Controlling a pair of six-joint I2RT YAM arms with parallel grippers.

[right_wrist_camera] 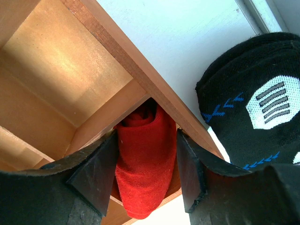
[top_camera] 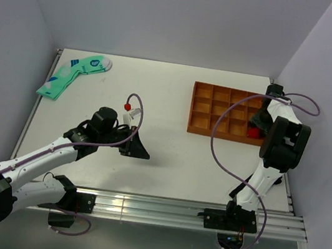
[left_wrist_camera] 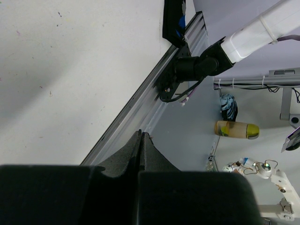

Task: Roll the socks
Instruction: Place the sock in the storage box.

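A rolled bright red sock (right_wrist_camera: 143,168) sits in the corner compartment of the brown tray (right_wrist_camera: 108,42), sticking out over its rim. My right gripper (right_wrist_camera: 146,140) straddles the roll with its jaws open. The left finger rests against the fabric and a thin gap shows at the right finger. From above, only a red patch of the sock (top_camera: 253,134) shows at the tray's (top_camera: 193,106) near right corner, under the right arm. My left gripper (top_camera: 140,149) hovers over the middle of the table, shut with nothing between its fingers (left_wrist_camera: 141,140).
A black sock (right_wrist_camera: 253,103) with white and blue pattern lies in front of the tray, toward the table's near right corner. A mint-green sock (top_camera: 73,75) lies at the far left of the table. The metal rail (left_wrist_camera: 140,98) runs along the table's near edge.
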